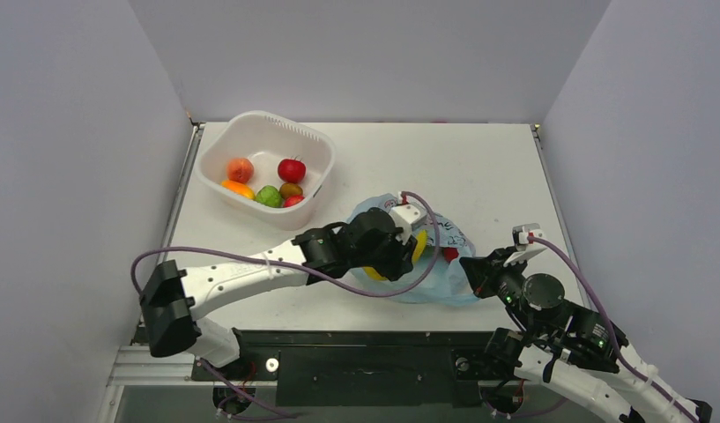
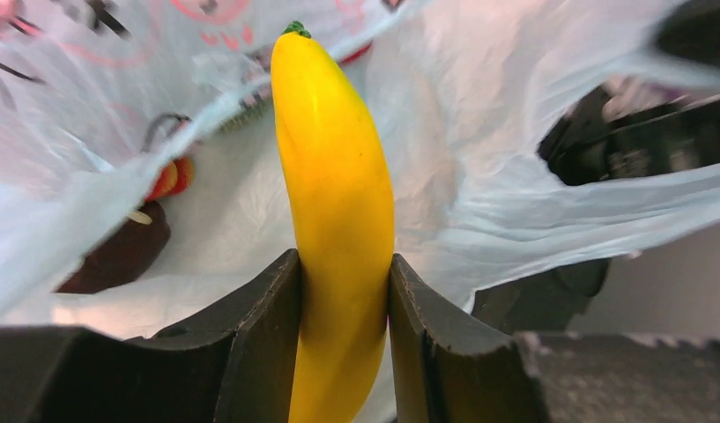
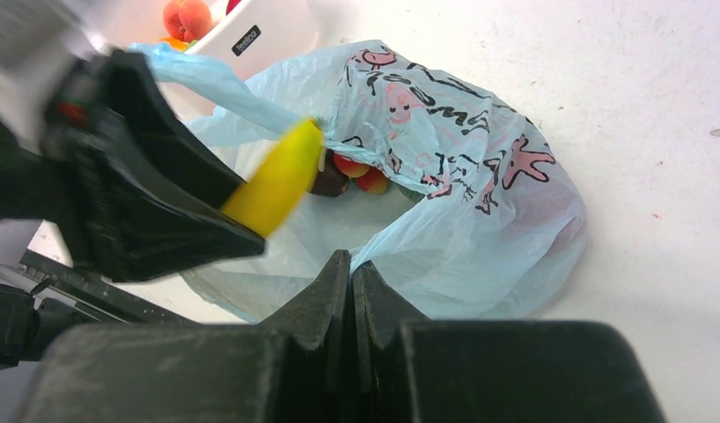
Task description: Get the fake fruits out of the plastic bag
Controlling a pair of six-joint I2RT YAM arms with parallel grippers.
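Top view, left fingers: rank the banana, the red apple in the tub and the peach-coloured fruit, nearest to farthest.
1. The banana: clamped between the left gripper fingers, over the plastic bag.
2. The red apple: in the right half of the white tub, up and left of the gripper.
3. The peach-coloured fruit: at the tub's left side, farthest.

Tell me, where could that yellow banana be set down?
Bare table lies beyond the plastic bag, from the white tub to the right edge; another patch lies between the tub and the left arm. Crowded: the bag's mouth, where the left gripper holds the banana and the right gripper pinches the film.
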